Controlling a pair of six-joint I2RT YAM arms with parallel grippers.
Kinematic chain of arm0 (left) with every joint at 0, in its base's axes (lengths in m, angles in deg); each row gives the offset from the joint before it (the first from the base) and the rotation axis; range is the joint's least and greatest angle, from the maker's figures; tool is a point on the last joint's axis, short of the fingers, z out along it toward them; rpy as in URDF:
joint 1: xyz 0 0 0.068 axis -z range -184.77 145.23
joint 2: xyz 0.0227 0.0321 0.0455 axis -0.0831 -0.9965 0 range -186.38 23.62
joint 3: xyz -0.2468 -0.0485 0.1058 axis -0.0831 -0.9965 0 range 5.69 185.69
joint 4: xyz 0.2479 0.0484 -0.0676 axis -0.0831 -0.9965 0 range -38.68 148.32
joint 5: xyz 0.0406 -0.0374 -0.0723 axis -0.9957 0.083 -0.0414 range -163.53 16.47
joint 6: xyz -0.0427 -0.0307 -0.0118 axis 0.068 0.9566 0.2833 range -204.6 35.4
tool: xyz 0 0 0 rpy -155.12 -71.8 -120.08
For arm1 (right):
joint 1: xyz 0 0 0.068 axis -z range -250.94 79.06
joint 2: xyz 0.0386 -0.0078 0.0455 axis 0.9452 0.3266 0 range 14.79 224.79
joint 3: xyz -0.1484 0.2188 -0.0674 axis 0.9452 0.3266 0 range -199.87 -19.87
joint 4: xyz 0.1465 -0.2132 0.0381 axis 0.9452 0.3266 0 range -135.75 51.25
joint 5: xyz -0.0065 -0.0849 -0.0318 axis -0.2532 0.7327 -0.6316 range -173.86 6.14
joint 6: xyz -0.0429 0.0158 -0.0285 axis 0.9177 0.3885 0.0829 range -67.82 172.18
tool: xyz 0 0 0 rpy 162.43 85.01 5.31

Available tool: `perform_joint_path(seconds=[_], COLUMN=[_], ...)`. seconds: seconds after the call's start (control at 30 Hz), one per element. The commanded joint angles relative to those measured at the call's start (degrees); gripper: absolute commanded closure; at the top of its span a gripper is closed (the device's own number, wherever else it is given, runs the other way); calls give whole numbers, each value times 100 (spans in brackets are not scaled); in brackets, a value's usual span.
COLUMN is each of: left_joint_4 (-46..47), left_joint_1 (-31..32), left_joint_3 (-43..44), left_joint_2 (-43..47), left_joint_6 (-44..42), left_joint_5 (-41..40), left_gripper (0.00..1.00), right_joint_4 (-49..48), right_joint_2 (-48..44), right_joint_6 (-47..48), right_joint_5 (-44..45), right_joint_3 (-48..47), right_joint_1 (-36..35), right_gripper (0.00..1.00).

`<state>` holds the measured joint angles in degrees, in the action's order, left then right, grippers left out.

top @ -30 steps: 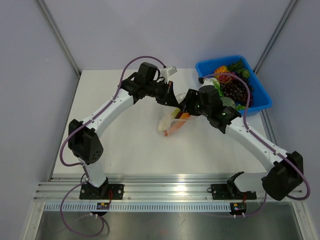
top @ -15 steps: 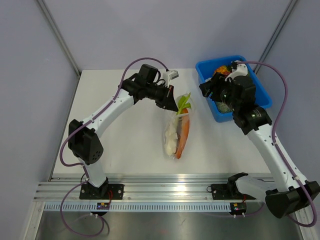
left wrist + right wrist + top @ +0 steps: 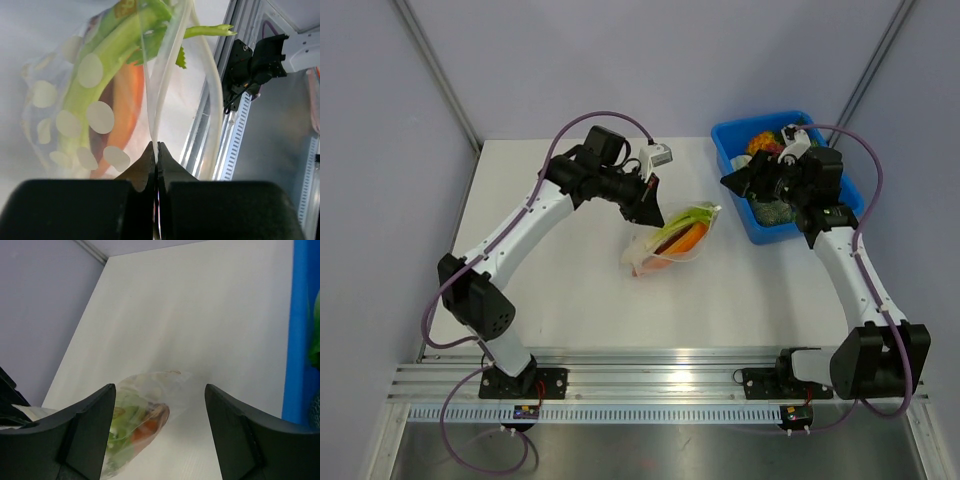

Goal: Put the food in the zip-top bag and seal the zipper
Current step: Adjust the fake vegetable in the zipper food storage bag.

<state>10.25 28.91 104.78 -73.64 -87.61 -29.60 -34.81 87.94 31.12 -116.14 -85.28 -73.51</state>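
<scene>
The zip-top bag (image 3: 665, 250), clear with white dots, hangs tilted just above the table centre. Three food pieces show inside it: the green leek (image 3: 686, 217), a dark red-brown piece and the orange piece (image 3: 688, 238). My left gripper (image 3: 651, 208) is shut on the bag's mouth edge. In the left wrist view the jaws (image 3: 156, 148) pinch the pale zipper strip (image 3: 160, 95), with the food pieces behind the dotted plastic. Leaf tips poke out past the mouth. My right gripper (image 3: 738, 181) stands open and empty at the bin's left edge, away from the bag (image 3: 145, 415).
The blue bin (image 3: 843, 208) at the back right holds other produce, partly hidden by my right arm; its wall (image 3: 300, 340) fills the right wrist view's right side. An aluminium rail (image 3: 660, 372) runs along the near table edge. Grey walls enclose the table.
My right gripper let go at the bag, opened and drew back to the bin. My left gripper kept its grip and swung the bag round, so it now points toward the bin.
</scene>
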Motion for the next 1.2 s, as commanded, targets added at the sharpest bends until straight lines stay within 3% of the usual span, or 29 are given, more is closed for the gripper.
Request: perform_joint_path(seconds=[0.0, 0.1, 0.27, 0.43, 0.6, 0.93, 1.17], left_joint_4=[-201, -395, -861, -1529, -1977, -2733, -2988], left_joint_1=[-27, -97, -264, -431, -783, -888, -889], left_joint_3=[444, 602, 726, 998, 1104, 1683, 2009], left_joint_2=[523, 558, 725, 734, 717, 313, 57], left_joint_6=[-717, -1069, -1641, -2353, -2793, -3347, -3408], left_joint_5=[319, 398, 705, 933, 1408, 1725, 1927], left_gripper=[100, 100, 100, 100, 100, 100, 100], right_joint_4=[-1563, -2910, -3362, -3151, -2124, -2044, -612], right_joint_2=[-212, -555, -1029, -1048, -925, -758, -504], right_joint_6=[416, 821, 2043, 2563, 3221, 3336, 4311], right_joint_5=[-1244, -1640, -1870, -2660, -3696, -3962, -4199], right_joint_3=[457, 1256, 2040, 1875, 1400, 855, 143], right_joint_1=[46, 46, 55, 46, 46, -24, -332], right_gripper=[20, 21, 20, 25, 32, 29, 30])
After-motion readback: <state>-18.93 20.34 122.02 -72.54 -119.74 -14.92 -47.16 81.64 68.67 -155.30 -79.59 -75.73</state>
